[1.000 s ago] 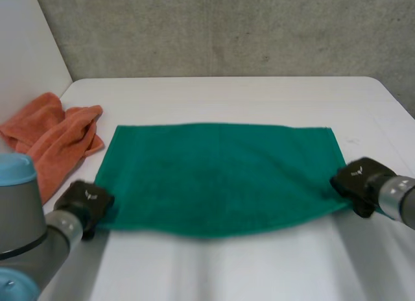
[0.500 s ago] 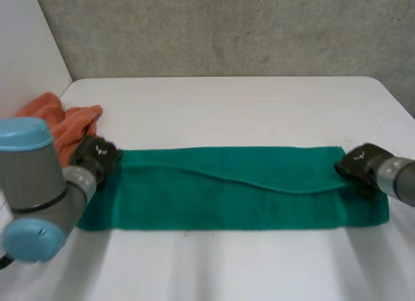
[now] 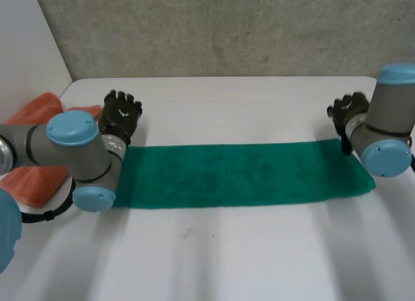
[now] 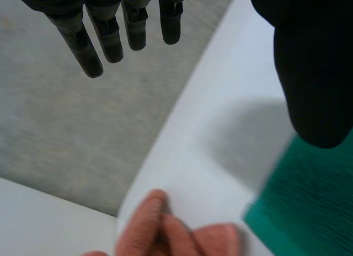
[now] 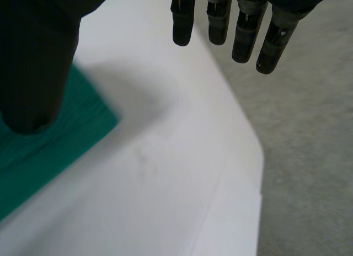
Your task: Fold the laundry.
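Observation:
A green towel [image 3: 240, 174] lies folded into a long narrow band across the middle of the white table [image 3: 227, 255]. My left hand [image 3: 120, 116] hovers just beyond the band's far left corner, open, fingers [image 4: 105, 38] straight and holding nothing. A corner of the green towel [image 4: 311, 203] lies under its thumb. My right hand [image 3: 347, 113] is raised past the far right corner, open too, with straight fingers [image 5: 242, 30] over bare table. The green towel's corner [image 5: 55, 140] sits below its thumb.
A crumpled orange cloth [image 3: 35, 152] lies at the table's left edge, behind my left arm, and the orange cloth [image 4: 176, 234] lies close to the towel's corner. The grey wall [image 3: 214, 32] stands behind the table's far edge. The table's right edge [image 5: 256, 173] runs near my right hand.
Both hands carried the towel's near edge over to the far edge, folding it in half. They then let go and lifted off beyond the far corners, fingers opened.

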`<state>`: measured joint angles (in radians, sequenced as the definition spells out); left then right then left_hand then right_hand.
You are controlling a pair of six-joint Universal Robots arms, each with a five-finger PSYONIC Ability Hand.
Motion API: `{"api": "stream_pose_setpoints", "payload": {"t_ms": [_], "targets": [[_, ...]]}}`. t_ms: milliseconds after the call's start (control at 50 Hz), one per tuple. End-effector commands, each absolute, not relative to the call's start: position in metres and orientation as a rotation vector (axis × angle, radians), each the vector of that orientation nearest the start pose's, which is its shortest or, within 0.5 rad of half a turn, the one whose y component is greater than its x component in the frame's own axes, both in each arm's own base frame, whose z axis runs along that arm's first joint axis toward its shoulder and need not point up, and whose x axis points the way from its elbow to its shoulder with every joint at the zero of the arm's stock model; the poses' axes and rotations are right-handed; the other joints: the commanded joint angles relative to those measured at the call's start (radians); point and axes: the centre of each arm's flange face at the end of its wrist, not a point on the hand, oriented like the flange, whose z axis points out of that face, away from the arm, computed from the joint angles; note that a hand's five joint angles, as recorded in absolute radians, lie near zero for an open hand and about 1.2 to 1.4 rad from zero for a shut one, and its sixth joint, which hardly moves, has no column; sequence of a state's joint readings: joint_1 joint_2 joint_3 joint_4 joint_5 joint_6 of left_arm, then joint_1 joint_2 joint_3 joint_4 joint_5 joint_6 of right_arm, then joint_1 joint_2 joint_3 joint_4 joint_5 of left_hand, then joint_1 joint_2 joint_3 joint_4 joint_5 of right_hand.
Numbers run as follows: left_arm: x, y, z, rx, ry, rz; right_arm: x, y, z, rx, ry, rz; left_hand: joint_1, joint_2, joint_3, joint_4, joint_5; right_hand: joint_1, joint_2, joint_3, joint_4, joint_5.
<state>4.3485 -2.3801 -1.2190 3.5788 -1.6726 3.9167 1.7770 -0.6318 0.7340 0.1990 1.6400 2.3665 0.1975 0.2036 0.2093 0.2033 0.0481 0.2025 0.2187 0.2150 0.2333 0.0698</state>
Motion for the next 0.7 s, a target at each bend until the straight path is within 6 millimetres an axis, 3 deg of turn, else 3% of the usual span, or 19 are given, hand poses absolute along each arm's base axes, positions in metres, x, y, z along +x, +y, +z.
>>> {"api": "stream_pose_setpoints", "payload": {"t_ms": [20, 60, 100, 160, 240, 280, 420, 540, 640, 680, 700], "targets": [[-0.265, -0.365, 0.176, 0.888, 1.718, -1.939, 0.215, -0.405, 0.231, -0.968, 2.454, -2.124, -0.023, -0.029, -0.035, -0.029, -0.048, -0.028, -0.044, -0.040, -0.059, -0.070], [-0.263, -0.356, 0.179, 0.891, 1.727, -1.934, 0.214, -0.388, 0.242, -0.974, 2.387, -2.109, -0.023, -0.029, -0.035, -0.029, -0.048, -0.028, -0.044, -0.040, -0.059, -0.070], [-0.258, -0.344, 0.183, 0.892, 1.750, -1.932, 0.209, -0.377, 0.239, -0.997, 2.383, -2.058, -0.023, -0.029, -0.035, -0.029, -0.048, -0.028, -0.044, -0.040, -0.059, -0.070], [-0.254, -0.329, 0.183, 0.883, 1.798, -1.940, 0.190, -0.353, 0.216, -1.026, 2.435, -1.874, -0.023, -0.029, -0.035, -0.029, -0.048, -0.028, -0.044, -0.040, -0.059, -0.070], [-0.252, -0.310, 0.175, 0.863, 1.903, -1.952, 0.184, -0.332, 0.186, -1.037, 2.471, -1.700, -0.023, -0.029, -0.035, -0.029, -0.048, -0.028, -0.044, -0.040, -0.059, -0.070], [-0.252, -0.305, 0.172, 0.867, 1.926, -1.954, 0.180, -0.322, 0.170, -1.039, 2.487, -1.625, -0.023, -0.029, -0.035, -0.029, -0.048, 0.108, 0.091, 0.095, 0.077, 0.066], [-0.255, -0.299, 0.166, 0.882, 1.948, -1.957, 0.166, -0.322, 0.143, -1.094, 2.510, -1.660, -0.023, -0.029, -0.035, -0.029, -0.048, 0.267, 0.251, 0.254, 0.236, 0.225], [-0.255, -0.299, 0.163, 0.888, 1.953, -1.945, 0.159, -0.334, 0.130, -1.090, 2.508, -1.730, -0.023, -0.029, -0.035, -0.029, -0.048, 0.428, 0.412, 0.416, 0.398, 0.387], [-0.255, -0.297, 0.161, 0.895, 1.958, -1.937, 0.157, -0.340, 0.123, -1.083, 2.513, -1.729, -0.023, -0.029, -0.035, -0.029, -0.048, 0.842, 0.826, 0.829, 0.811, 0.800], [-0.255, -0.297, 0.161, 0.895, 1.958, -1.936, 0.154, -0.343, 0.119, -1.075, 2.532, -1.721, -0.023, -0.029, -0.035, -0.029, -0.048, 1.192, 1.176, 1.180, 1.162, 1.151], [-0.255, -0.297, 0.161, 0.895, 1.958, -1.936, 0.152, -0.344, 0.119, -1.065, 2.541, -1.725, -0.023, -0.029, -0.035, -0.029, -0.048, 1.194, 1.178, 1.181, 1.163, 1.152]]}}
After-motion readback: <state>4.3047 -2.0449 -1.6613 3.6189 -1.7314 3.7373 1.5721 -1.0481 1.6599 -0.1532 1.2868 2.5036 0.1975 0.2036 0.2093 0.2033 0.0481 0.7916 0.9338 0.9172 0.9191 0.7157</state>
